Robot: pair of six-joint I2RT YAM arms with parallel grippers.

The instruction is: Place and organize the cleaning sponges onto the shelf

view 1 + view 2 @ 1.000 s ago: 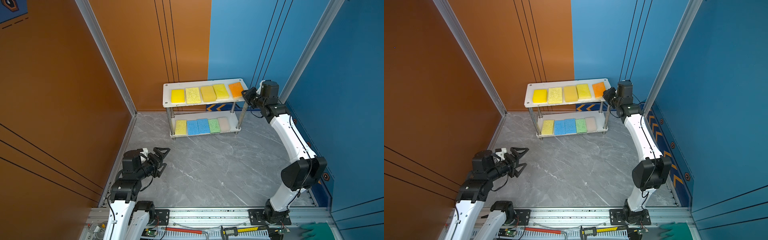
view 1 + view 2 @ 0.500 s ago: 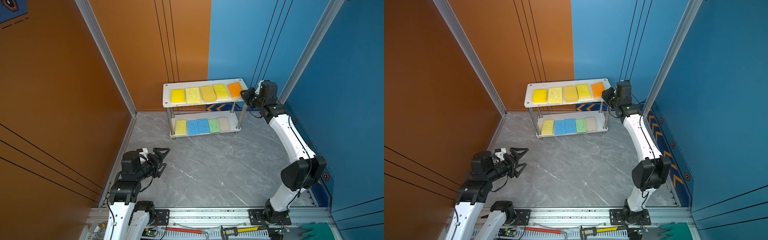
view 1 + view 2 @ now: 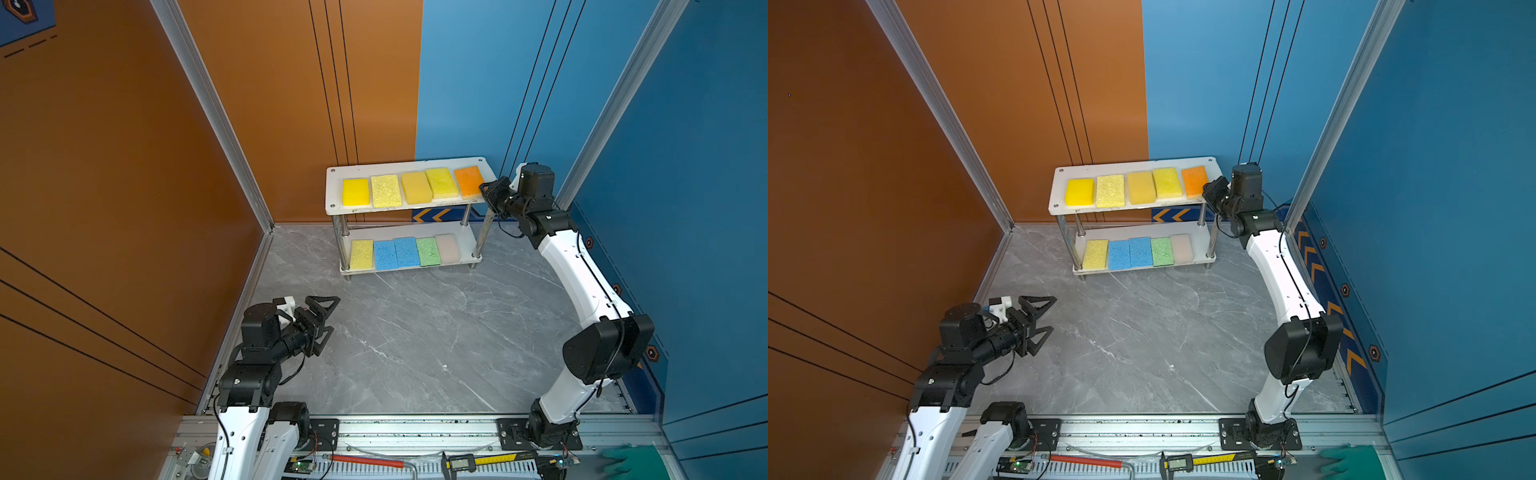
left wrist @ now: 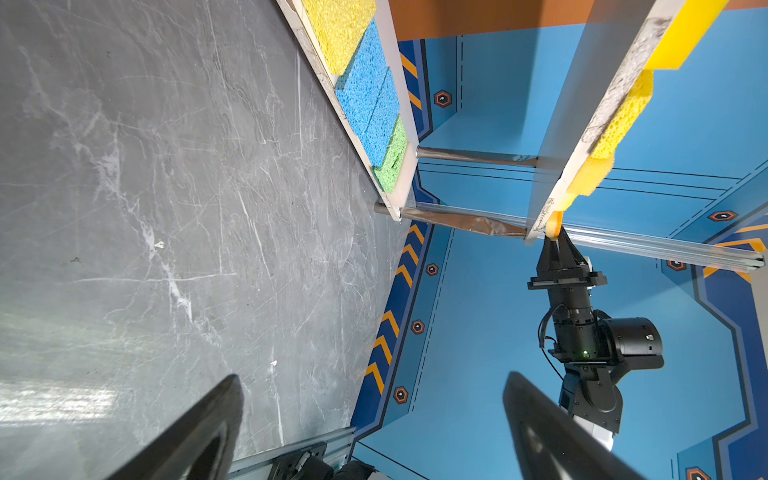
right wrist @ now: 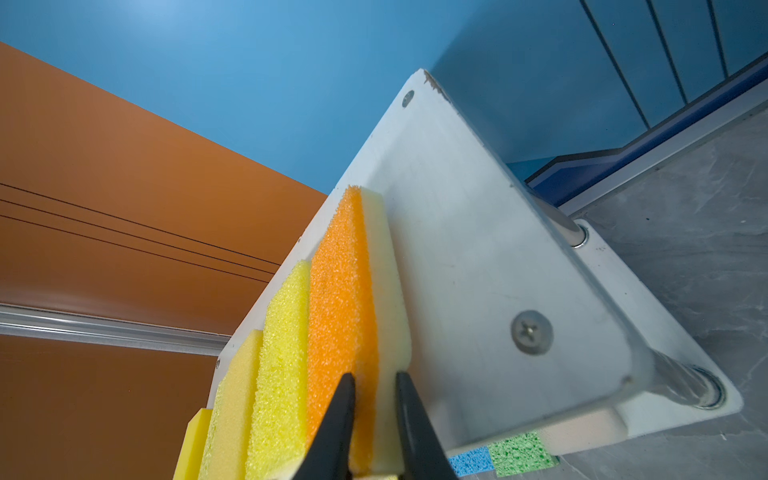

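The shelf (image 3: 336, 176) (image 3: 1059, 178) stands at the back with sponges on both white boards. On the upper board lie several yellow sponges (image 3: 385, 191) and, at the right end, the orange sponge (image 3: 467, 180) (image 3: 1194, 180) (image 5: 340, 291). The lower board holds a yellow sponge (image 3: 361, 254), two blue ones (image 3: 395, 252), a green one (image 3: 428, 251) and a beige one (image 3: 448, 248). My right gripper (image 3: 484, 191) (image 3: 1206, 192) (image 5: 374, 378) (image 4: 559, 237) is shut on the orange sponge's near end, which rests on the board. Far from the shelf, my left gripper (image 3: 332, 313) (image 3: 1053, 313) (image 4: 374, 378) hangs open and empty over the floor's left side.
The orange wall (image 3: 291, 104) and the blue wall (image 3: 478, 83) stand right behind the shelf, and a metal frame post (image 3: 602, 124) rises just behind my right wrist. A red-handled tool (image 3: 365, 460), a caliper (image 3: 478, 461) and a green glove (image 3: 627, 459) lie on the front rail.
My right wrist has shifted slightly at the shelf's right end, with the fingers still on the orange sponge. The left arm has hardly moved.
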